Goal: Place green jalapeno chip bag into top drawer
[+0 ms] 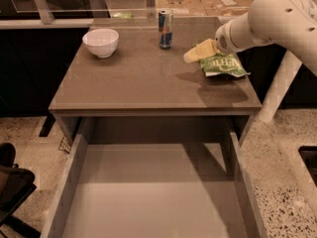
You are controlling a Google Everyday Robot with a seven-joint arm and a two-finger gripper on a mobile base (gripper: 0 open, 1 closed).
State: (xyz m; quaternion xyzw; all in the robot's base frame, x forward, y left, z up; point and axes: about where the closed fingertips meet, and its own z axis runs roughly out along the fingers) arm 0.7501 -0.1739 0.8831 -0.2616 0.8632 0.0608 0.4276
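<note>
The green jalapeno chip bag (224, 65) lies flat on the table's right side, near the right edge. My gripper (195, 53), yellowish at the end of the white arm, hangs just above the table at the bag's left end, pointing left. It holds nothing that I can see. The top drawer (148, 192) is pulled fully open below the table's front edge, and its flat grey bottom is bare.
A white bowl (101, 42) stands at the table's back left. A blue-silver drink can (165, 29) stands at the back middle, left of the gripper. The grey table (133, 78) sits on speckled flooring. A dark chair part (12, 182) is at lower left.
</note>
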